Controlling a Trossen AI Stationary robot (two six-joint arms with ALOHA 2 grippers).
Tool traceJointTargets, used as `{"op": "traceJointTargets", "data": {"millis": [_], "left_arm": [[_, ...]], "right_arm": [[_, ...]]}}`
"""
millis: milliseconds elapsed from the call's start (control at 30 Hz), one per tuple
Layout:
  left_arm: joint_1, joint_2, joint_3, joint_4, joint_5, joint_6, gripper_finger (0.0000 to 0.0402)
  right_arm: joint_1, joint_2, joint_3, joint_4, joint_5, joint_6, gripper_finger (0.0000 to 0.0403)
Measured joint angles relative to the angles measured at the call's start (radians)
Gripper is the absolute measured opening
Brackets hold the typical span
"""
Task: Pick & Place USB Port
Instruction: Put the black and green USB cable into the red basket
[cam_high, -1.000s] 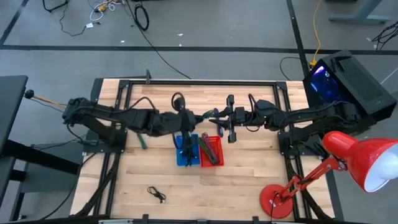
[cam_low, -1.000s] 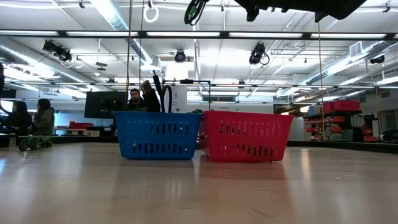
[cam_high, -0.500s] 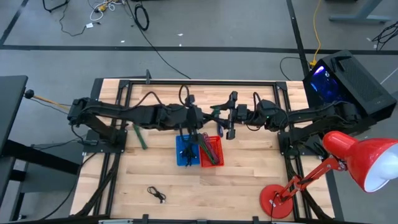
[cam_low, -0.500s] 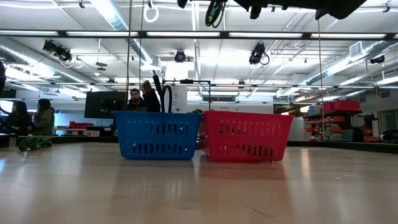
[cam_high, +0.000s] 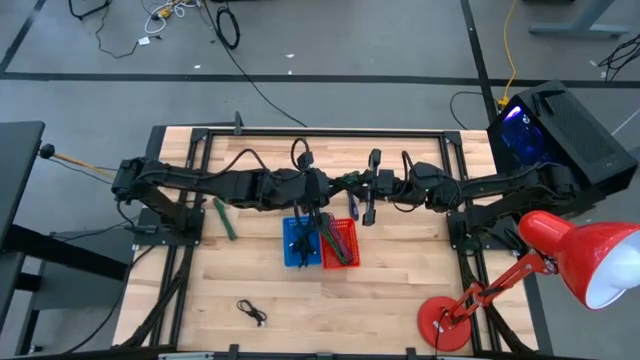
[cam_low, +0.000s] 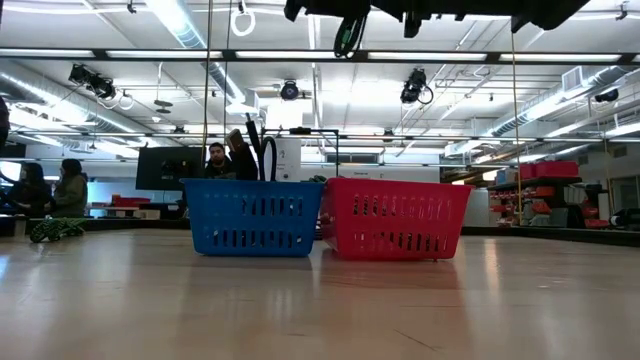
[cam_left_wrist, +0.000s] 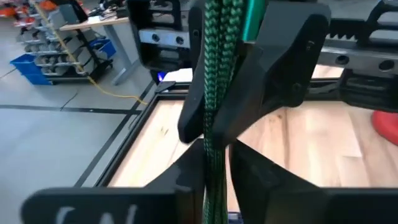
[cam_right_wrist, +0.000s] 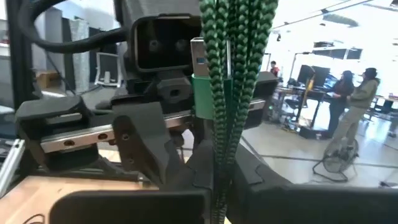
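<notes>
Green braided USB cable (cam_right_wrist: 233, 74) hangs mid-air between both grippers, above the baskets. Right gripper (cam_high: 366, 190) is clamped on it; whether left gripper (cam_high: 312, 190) grips or releases, I cannot tell. Placement remains: cable not yet in the blue basket (cam_high: 291, 252) or red basket (cam_high: 347, 250). Open table surrounds both.

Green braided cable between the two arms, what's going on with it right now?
Both arms meet high above the blue basket and red basket, passing a green braided cable between them. The right claw is clamped on the cable, seen running between its fingers in the right wrist view. The left claw has the same cable between its fingers; whether it grips or releases, I cannot tell. A black cable lies loose on the table near the front edge.
</notes>
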Motion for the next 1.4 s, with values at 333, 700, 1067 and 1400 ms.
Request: {"op": "traceJointTargets", "data": {"millis": [333, 700, 1067, 1400], "left_arm": [[-0.007, -0.053, -0.001, -0.151, -0.053, -0.021, 0.0103], [-0.007, -0.162, 0.000, -0.478, -0.322, -0.122, 0.0100], [-0.001, -0.176, 0.000, -0.513, -0.341, -0.125, 0.0101], [0.030, -0.176, 0.000, -0.522, -0.352, -0.124, 0.0101]], "right_arm": [[-0.001, -0.062, 0.000, -0.124, 0.076, 0.008, 0.0011], [0.091, -0.081, -0.012, -0.421, 0.040, 0.268, 0.0011], [0.254, -0.021, -0.204, -0.206, 0.171, 0.518, 0.0011], [0.324, 0.181, -0.270, 0.064, 0.260, 0.600, 0.0011]]}}
